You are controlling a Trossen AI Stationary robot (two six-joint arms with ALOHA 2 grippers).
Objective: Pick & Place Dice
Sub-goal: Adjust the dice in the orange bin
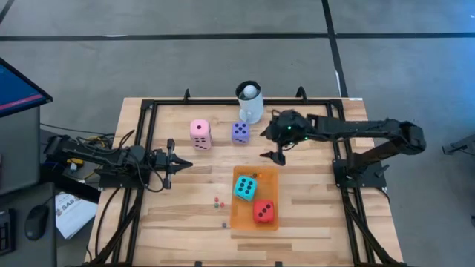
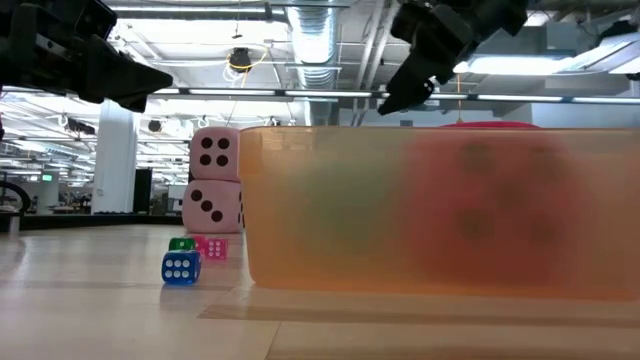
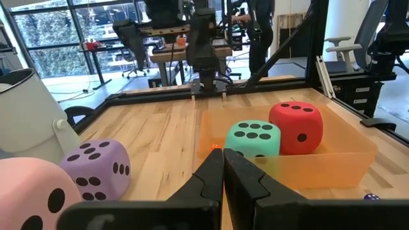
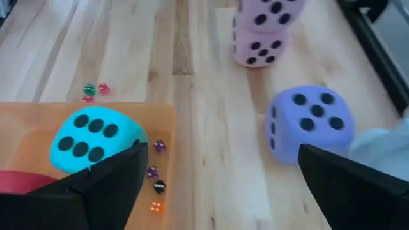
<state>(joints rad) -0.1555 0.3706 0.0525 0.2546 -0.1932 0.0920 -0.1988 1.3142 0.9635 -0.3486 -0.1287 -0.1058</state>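
Your right gripper (image 1: pixel 277 154) hangs wide, empty, at frame centre above the orange tray (image 1: pixel 243 221), seemingly just behind it; the left gripper (image 1: pixel 180 164) waits clenched mid-left.

A lab-like open workspace: exposed ceiling ducts (image 2: pixel 320 40), desks with office chairs (image 3: pixel 137 64), concrete floor (image 1: pixel 223 67).

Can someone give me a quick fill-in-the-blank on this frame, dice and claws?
1. The teal die and the red die sit inside the ____ tray.
2. The purple die rests on the table beside the white ____.
3. The right claw hangs above the tray's far edge with its jaws ____.
4. The left claw has its jaws ____.

Missing words: orange; mug; open; shut
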